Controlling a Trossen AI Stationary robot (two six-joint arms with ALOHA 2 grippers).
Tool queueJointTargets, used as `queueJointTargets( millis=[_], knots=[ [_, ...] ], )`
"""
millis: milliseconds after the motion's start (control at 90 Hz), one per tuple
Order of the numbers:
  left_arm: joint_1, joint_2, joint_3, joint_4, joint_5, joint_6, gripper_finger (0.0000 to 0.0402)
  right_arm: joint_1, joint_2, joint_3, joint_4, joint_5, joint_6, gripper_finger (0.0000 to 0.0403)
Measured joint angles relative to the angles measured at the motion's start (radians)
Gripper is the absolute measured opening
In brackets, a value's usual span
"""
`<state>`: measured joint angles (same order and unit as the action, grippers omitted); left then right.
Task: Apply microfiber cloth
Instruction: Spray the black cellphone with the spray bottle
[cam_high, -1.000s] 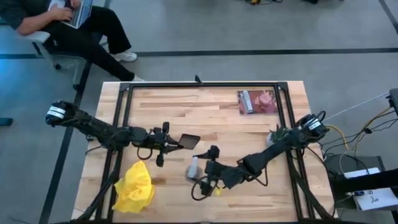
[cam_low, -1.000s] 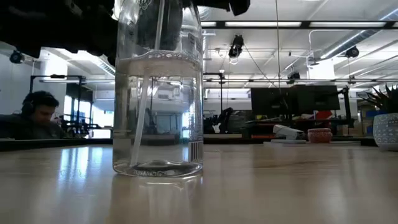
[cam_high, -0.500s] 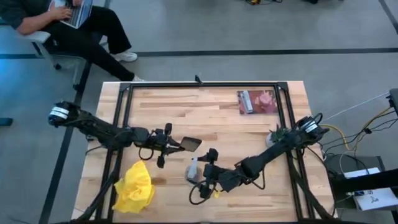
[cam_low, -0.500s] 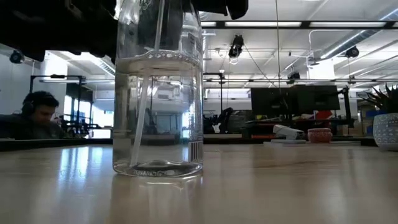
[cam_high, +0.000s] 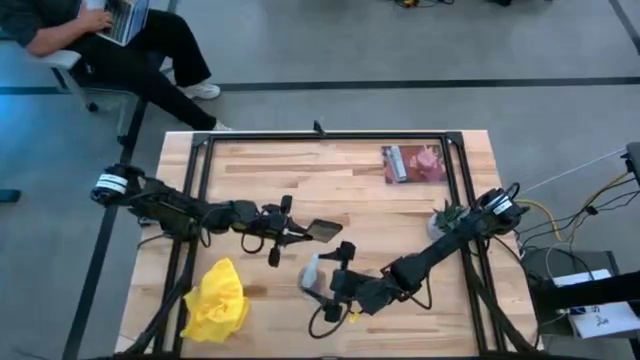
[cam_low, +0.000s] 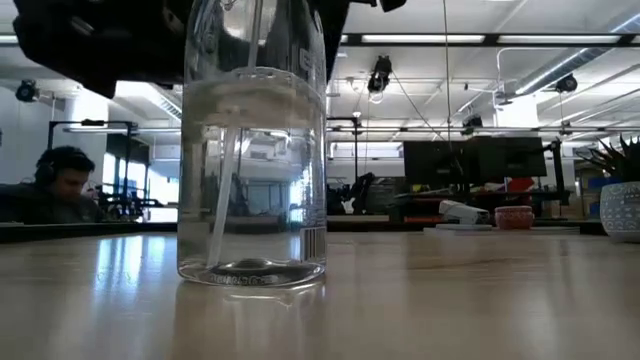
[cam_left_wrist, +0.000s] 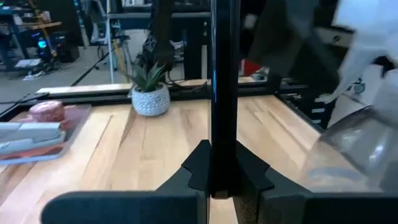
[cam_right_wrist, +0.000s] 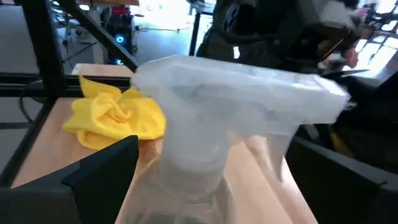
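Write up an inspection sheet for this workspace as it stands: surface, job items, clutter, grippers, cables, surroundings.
Surface: light wooden table under a black frame; no spills seen.
Job's things: microfiber cloth, yellow and crumpled, lies untouched at the near left corner area.
Clutter: spray bottle, clear, part-filled with liquid; black phone; tray of items at the far right; potted plant at the right edge.
Grippers: left gripper shut on the black phone, holding it edge-up mid-table; right gripper open around the spray bottle's neck.
Cables: cables trail off the right side, beside the table.
Surroundings: a seated person with a laptop past the far left corner.
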<state>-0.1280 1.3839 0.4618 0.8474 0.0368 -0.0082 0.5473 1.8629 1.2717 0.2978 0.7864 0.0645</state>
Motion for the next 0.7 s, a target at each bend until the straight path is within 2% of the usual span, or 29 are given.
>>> queueJointTargets(
  millis=[489, 700],
  knots=[
    [-0.001, -0.027, -0.005, -0.002, 0.002, 0.007, 0.0016, 0.0, 0.0, 0.009, -0.001, 0.002, 0.048, 0.0382],
    [-0.001, -0.027, -0.005, 0.002, 0.0, 0.016, 0.0016, 0.002, 0.0, 0.009, -0.012, 0.073, 0.11, 0.0382]
  ],
)
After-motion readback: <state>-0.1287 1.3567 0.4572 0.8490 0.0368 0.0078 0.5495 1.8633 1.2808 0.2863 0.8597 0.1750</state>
